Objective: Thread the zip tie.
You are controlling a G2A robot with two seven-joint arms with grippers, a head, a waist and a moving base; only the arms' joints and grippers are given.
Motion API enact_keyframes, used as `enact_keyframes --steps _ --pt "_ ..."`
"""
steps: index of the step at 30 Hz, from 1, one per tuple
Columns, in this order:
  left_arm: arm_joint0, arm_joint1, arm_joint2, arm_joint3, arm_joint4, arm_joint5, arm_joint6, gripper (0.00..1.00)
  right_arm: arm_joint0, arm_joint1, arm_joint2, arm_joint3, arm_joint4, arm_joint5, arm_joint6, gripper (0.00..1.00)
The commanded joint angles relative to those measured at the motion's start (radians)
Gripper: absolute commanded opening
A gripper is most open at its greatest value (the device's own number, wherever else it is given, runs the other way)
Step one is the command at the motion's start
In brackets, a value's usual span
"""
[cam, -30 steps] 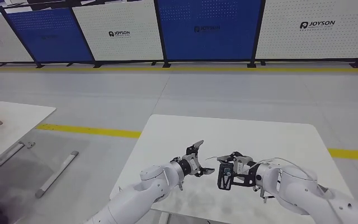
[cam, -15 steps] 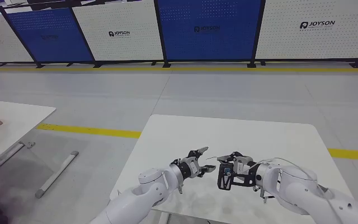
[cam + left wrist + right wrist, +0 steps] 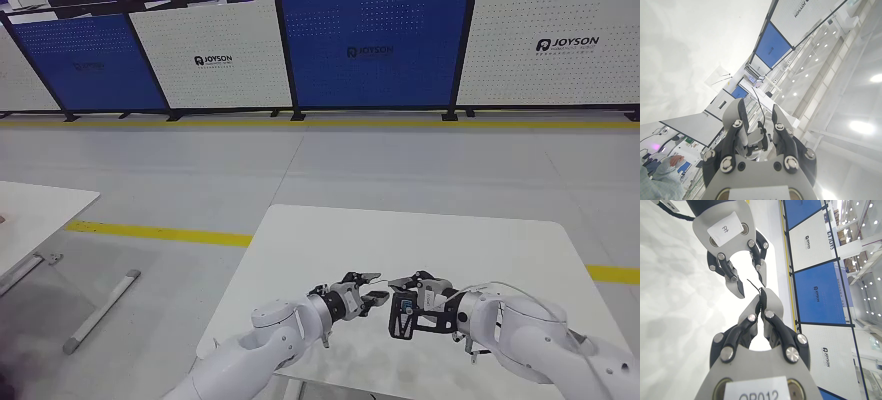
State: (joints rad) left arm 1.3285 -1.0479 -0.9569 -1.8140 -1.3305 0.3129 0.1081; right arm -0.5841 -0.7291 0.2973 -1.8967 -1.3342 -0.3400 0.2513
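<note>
White table [image 3: 450, 240] lies under both arms. Right gripper [image 3: 761, 295] is clamped on the zip tie [image 3: 754, 286]; left gripper [image 3: 757, 103] gapes around its free end. Handover stage, I judge: next, the left must close squarely on that end.

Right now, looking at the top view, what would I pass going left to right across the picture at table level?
Small white side table → large white work table → open grey-and-black left gripper → right gripper, shut on the thin black zip tie.
</note>
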Motion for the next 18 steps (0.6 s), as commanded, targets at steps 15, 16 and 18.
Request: enact_keyframes --steps 15,16,18 --pt "0.025 -0.007 -0.019 -0.009 0.024 0.007 -0.017 0.00 -0.023 -0.001 0.018 0.001 -0.013 0.000 -0.012 0.02" --pt "0.027 -0.008 -0.020 -0.010 0.027 0.008 -0.019 0.00 -0.030 -0.001 0.025 -0.001 -0.018 0.000 -0.015 0.13" --pt "0.031 -0.008 -0.022 -0.011 0.031 0.008 -0.021 0.00 -0.041 0.001 0.036 -0.004 -0.023 0.000 -0.021 0.31"
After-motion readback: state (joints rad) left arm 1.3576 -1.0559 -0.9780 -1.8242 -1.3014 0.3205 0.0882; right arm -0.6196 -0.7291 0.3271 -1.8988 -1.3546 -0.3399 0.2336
